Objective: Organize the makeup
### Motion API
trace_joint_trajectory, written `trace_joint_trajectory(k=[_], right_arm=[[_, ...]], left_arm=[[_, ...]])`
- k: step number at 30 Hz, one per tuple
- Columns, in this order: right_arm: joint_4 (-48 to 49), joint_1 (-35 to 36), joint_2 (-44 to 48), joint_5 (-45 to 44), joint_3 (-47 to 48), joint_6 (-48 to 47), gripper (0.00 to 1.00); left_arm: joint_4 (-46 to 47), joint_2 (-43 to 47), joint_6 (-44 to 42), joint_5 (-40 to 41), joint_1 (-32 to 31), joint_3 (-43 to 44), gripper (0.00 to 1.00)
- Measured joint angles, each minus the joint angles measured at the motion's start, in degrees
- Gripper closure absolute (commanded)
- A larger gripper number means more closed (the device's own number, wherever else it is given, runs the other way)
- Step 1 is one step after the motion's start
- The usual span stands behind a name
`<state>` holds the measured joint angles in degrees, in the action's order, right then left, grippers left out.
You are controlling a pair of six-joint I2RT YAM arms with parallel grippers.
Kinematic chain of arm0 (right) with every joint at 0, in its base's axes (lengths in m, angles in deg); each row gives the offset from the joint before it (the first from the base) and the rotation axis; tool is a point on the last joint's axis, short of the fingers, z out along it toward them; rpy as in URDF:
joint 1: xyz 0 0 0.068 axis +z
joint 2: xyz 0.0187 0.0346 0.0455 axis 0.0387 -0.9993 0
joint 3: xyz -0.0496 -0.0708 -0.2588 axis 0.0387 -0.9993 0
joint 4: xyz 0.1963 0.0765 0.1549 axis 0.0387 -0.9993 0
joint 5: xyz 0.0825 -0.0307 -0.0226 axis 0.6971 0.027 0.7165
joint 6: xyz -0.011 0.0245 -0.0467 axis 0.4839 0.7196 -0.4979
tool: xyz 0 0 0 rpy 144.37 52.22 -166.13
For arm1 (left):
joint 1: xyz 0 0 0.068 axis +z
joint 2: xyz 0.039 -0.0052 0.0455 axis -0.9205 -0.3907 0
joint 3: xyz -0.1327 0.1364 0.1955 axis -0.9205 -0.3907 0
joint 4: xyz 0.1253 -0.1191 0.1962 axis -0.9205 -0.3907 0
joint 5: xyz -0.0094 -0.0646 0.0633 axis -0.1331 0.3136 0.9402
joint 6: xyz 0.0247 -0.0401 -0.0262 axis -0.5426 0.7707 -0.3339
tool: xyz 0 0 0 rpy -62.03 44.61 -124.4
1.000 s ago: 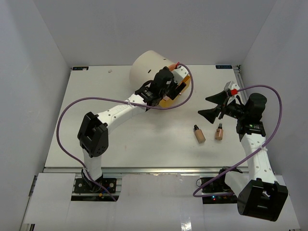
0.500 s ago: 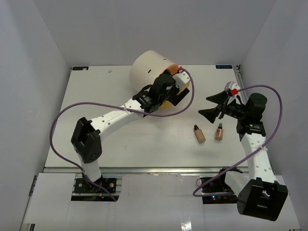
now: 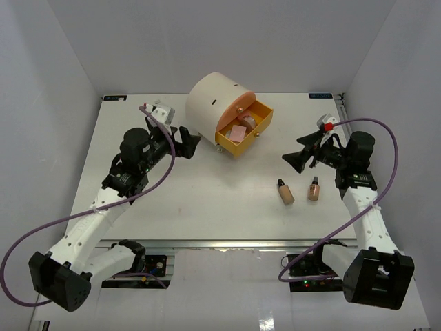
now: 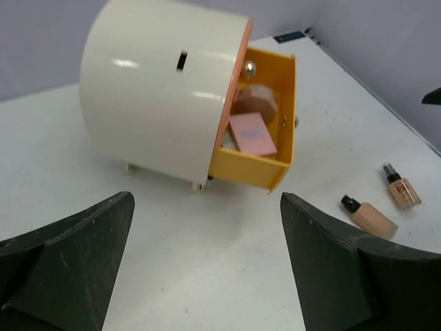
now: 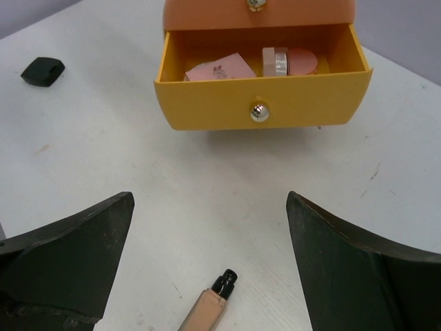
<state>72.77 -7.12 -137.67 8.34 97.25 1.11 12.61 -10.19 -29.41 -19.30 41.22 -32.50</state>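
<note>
Two tan bottles (image 3: 285, 192) (image 3: 314, 188) with black caps lie side by side on the worktop (image 3: 207, 200), on the near right of the cream box (image 3: 210, 102) and apart from its open yellow drawer (image 3: 260, 123). Inside that drawer rest a flat pink compact (image 3: 238, 133) and, deeper in, a round beige piece (image 3: 248, 121), probably another compact. The right end effector (image 3: 293, 152) hangs to the right of the box with its jaws spread wide and empty. The bottles sit near it on its near side, untouched. The left end effector (image 3: 187, 141), also wide open and empty, sits just left of the box, well apart from the bottles.
</note>
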Motion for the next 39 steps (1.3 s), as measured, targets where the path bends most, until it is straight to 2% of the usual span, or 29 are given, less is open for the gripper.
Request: trace_joint_trajectory(k=[2, 4, 7, 10, 13, 20, 27, 32, 34, 36, 39], right_arm=[[-1.47, 2.33, -1.99, -3.44, 1.19, -1.08, 0.16], [-3.52, 4.91, -4.2, -7.26, 2.71, -2.3, 0.36], [-7.65, 9.77, -9.57, -14.64, 7.35, -3.55, 0.57], [-10.13, 13.93, -15.43, -21.96, 12.66, -3.47, 0.65], [-11.99, 16.88, -20.55, -29.41, 17.42, -2.03, 0.68], [-14.07, 18.83, -24.67, -36.05, 19.83, 1.42, 0.68], [-14.24, 18.81, -21.21, -33.9, 18.6, 0.92, 0.67], [-13.94, 18.11, -15.58, -25.23, 15.9, -0.85, 0.64], [-14.22, 17.96, -14.65, -21.92, 15.81, -1.68, 0.55], [-14.58, 17.8, -14.11, -18.76, 15.79, -2.37, 0.36], [-14.97, 17.71, -13.24, -15.17, 15.51, -3.22, 0.19]], left_arm=[[-0.8, -0.55, 1.04, -1.31, -0.18, -2.03, 0.02], [-1.43, -0.83, 1.91, -2.19, -0.31, -3.77, 0.02], [-1.71, -0.12, 2.57, -2.27, -0.36, -4.99, 0.02], [-1.4, 0.89, 2.87, -2.14, -0.33, -5.06, 0.02], [-1.05, 1.43, 3.0, -1.74, -0.33, -5.06, 0.02], [-1.07, 1.45, 3.05, -0.14, -0.33, -5.06, 0.02], [-6.37, 0.84, 7.94, 10.94, 0.69, -5.17, 0.02], [-14.67, 3.05, 15.02, 14.13, 10.47, -6.87, 0.02], [-17.82, 3.41, 17.75, 14.79, 15.85, -7.23, 0.02], [-20.75, 2.96, 21.02, 15.11, 21.28, -7.3, 0.02], [-23.54, 0.78, 24.11, 16.01, 25.25, -7.31, 0.02]])
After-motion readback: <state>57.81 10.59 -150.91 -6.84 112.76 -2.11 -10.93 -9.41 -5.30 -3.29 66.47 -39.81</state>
